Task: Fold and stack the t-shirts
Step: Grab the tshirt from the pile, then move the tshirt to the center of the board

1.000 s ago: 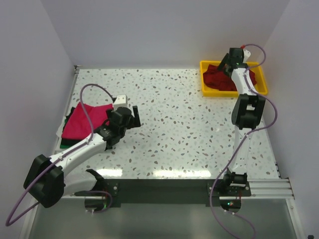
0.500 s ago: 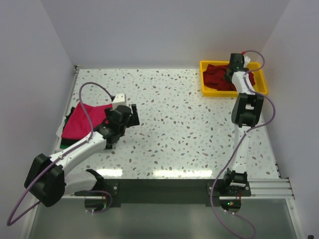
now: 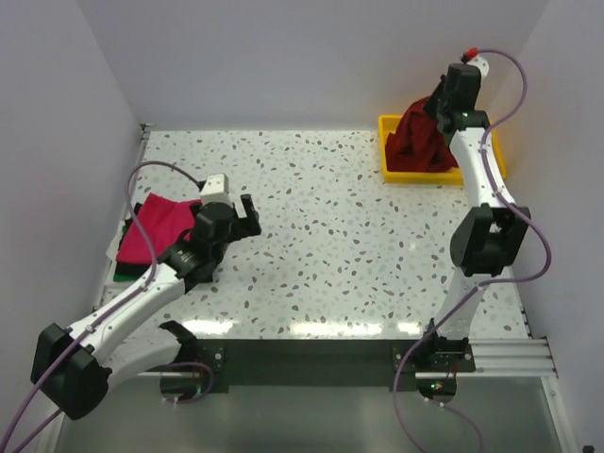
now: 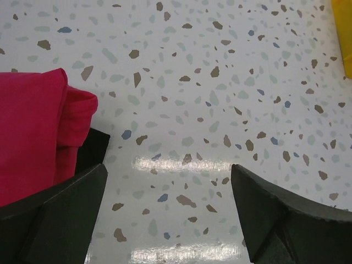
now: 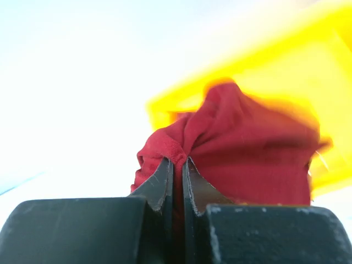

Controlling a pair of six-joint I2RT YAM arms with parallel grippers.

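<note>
In the top external view, I am holding the crimson t-shirt (image 3: 417, 137) up by a pinch of cloth in the right gripper (image 3: 437, 106), above the yellow tray (image 3: 392, 173) at the far right corner of the table (image 3: 330, 236). Its lower part is hanging down into the tray. The left gripper (image 3: 247, 215) is hovering just right of the stack at the table's left edge, where the magenta t-shirt (image 3: 156, 229) is lying folded on a dark t-shirt (image 3: 121, 274). I judge the lift needs to go high enough for the hem to clear the tray wall before I swing toward the middle of the table, or the cloth may drag the tray along.

In the left wrist view, the left gripper (image 4: 170, 214) is spread wide with nothing between its jaws, only speckled table below. The magenta t-shirt is sitting at the left of the frame with the dark t-shirt peeking out beneath it. This arm is probably best waiting clear of the stack, ready to take a second corner.

In the right wrist view, the right gripper (image 5: 177, 165) is clamped tight on a ridge of the crimson t-shirt, with the rest bunching beyond it and the yellow tray blurred behind. I cannot tell which part of the shirt I am pinching, so I am expecting to regrasp once it is lying flat.
</note>
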